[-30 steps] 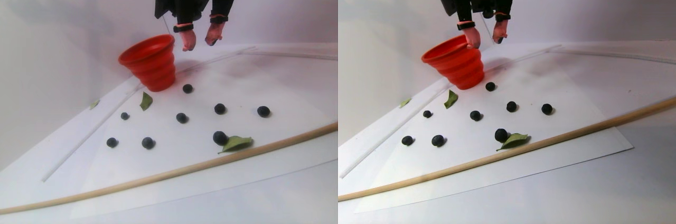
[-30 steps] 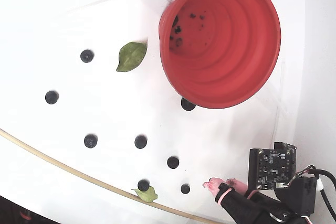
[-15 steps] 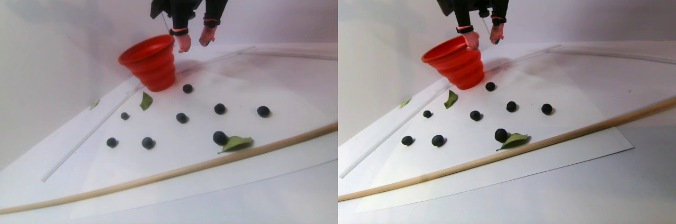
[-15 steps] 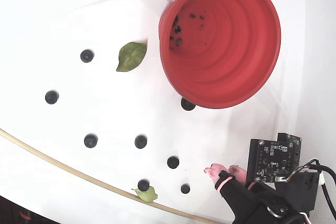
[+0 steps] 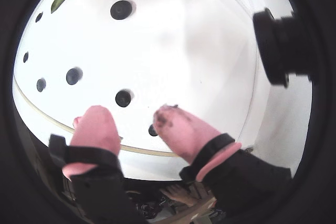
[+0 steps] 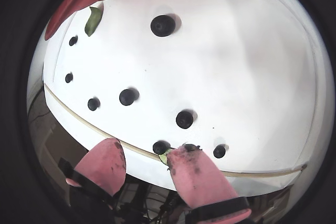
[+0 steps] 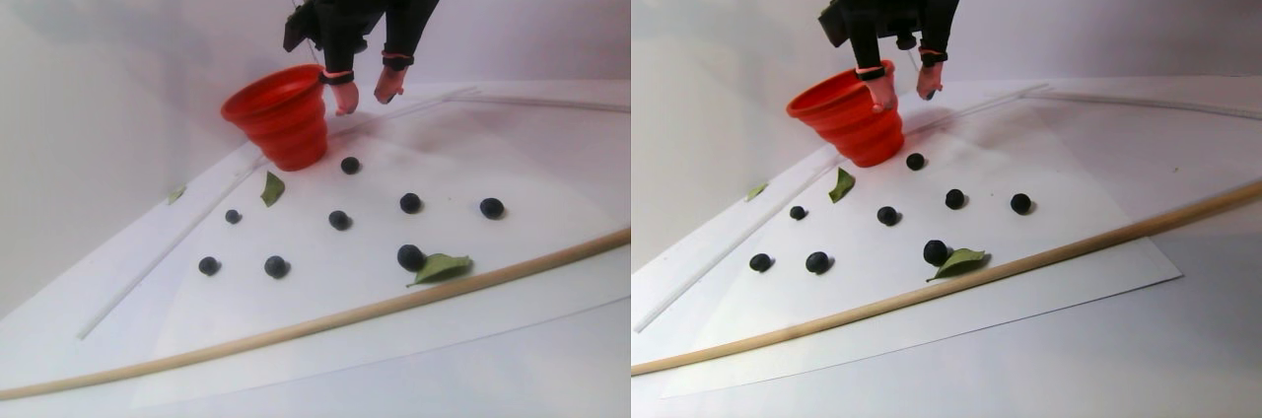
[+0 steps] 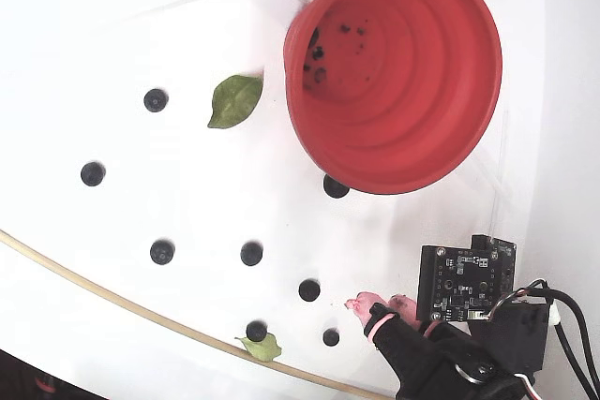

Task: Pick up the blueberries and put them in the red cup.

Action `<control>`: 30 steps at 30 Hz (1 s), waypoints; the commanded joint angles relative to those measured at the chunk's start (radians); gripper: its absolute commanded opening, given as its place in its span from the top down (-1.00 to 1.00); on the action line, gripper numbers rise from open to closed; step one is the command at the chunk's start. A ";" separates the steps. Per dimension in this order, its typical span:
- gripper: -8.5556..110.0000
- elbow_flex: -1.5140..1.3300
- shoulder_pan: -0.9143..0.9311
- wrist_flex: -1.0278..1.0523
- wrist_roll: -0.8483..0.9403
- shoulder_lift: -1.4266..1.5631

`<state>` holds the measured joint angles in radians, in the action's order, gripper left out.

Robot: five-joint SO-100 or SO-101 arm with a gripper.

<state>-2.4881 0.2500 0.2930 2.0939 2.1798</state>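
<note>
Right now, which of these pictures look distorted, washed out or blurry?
Both wrist views are fisheye, ringed in black, the pink fingertips soft; the fixed view is overexposed, the paper nearly featureless around the red cup; the stereo pair view is evenly lit but soft.

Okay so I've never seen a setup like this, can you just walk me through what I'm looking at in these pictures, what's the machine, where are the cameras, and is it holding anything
This is a small robot arm whose gripper has two fingers capped in pink pads.

Two round, warped pictures come from cameras riding on the gripper, looking past its pads at the table. The wide picture is two nearly equal side views joined together. The last is a fixed camera looking down.

On the white sheet stands a red cup, ribbed, with dark specks at its bottom. Eight blueberries lie scattered on the sheet, along with green leaves. A thin wooden rod runs along the sheet's edge.

The fingers are spread with nothing between them; the gripper hangs in the air beside the cup.
</note>
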 commanded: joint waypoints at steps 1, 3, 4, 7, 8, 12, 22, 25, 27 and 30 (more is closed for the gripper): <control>0.60 -0.006 0.012 -0.018 0.018 -0.002; 0.60 -0.017 0.020 -0.029 0.023 -0.009; 0.60 -0.023 0.025 -0.037 0.026 -0.015; 0.60 -0.037 0.038 -0.055 0.029 -0.029; 0.60 -0.040 0.041 -0.060 0.029 -0.035; 0.60 -0.046 0.057 -0.092 0.034 -0.074; 0.60 -0.060 0.081 -0.172 0.041 -0.160; 0.60 -0.063 0.086 -0.202 0.043 -0.195; 0.60 -0.066 0.089 -0.221 0.044 -0.213; 0.60 -0.061 0.089 -0.238 0.040 -0.236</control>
<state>-2.5525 0.3329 0.0736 2.1276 1.9436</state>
